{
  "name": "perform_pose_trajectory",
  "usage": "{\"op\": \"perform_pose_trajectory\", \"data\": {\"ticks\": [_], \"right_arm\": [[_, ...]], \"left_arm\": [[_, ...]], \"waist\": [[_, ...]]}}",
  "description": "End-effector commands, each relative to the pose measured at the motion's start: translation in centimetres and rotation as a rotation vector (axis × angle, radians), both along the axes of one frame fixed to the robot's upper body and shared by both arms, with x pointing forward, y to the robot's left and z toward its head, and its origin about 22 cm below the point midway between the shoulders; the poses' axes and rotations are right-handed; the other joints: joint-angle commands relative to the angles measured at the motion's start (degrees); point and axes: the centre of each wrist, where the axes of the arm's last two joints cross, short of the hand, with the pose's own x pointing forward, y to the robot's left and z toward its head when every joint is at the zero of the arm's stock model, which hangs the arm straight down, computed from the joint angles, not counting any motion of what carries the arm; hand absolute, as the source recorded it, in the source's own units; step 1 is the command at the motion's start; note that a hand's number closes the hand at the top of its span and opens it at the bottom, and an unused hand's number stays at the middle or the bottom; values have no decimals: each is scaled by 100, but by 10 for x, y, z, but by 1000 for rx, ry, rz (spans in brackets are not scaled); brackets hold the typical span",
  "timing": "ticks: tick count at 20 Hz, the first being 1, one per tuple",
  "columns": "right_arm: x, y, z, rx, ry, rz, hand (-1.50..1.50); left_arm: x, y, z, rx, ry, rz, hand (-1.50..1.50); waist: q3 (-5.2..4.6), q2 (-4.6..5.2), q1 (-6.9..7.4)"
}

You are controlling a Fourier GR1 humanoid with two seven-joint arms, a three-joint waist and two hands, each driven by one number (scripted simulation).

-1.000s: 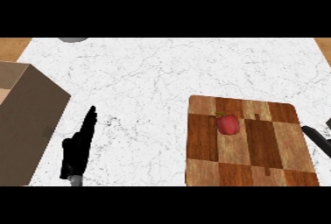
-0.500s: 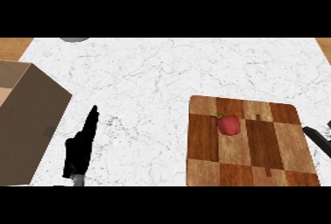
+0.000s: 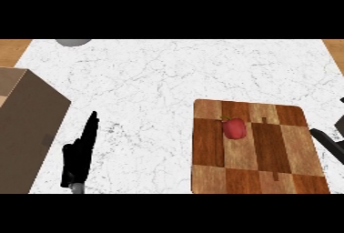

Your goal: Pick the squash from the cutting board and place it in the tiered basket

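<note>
**Black robot hands flank a red squash on the board**

Black and held straight, the left robot hand (image 3: 80, 152) lies low at the left of the head view, over the white marbled counter (image 3: 168, 82). Its fingers stretch flat and close together, pointing up and slightly right, with the thumb sticking out on the left near the wrist. It holds nothing and touches no object. It sits between a brown box (image 3: 27, 127) at the left edge and the board, nearer the box.

At the right edge only a sliver of the right robot hand (image 3: 329, 143) shows: a dark, slanted finger-like shape just beside the board's right side, with another dark bit above it at the frame's border. Whether its fingers are spread or curled I cannot tell. It is apart from the squash.

The squash (image 3: 235, 129) is a small, red, rounded thing with a short stem at its upper left. It rests on the upper middle of the wooden cutting board (image 3: 269, 168), which is made of light and dark brown strips and lies at the counter's right.

A grey rounded object (image 3: 73, 42) peeks in at the counter's top left edge.
</note>
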Motion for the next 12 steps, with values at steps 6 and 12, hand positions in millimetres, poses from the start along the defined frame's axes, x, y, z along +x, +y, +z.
{"op": "perform_pose_trajectory", "data": {"ticks": [6,12], "right_arm": [[-48,-36,38,-58,-215,-338,-150],[-111,-69,66,31,-243,-431,-150]], "left_arm": [[-16,9,-19,-8,73,38,0],[-9,10,-13,-6,58,95,0]], "waist": [[-19,3,-202],[-13,-50,-453]]}}
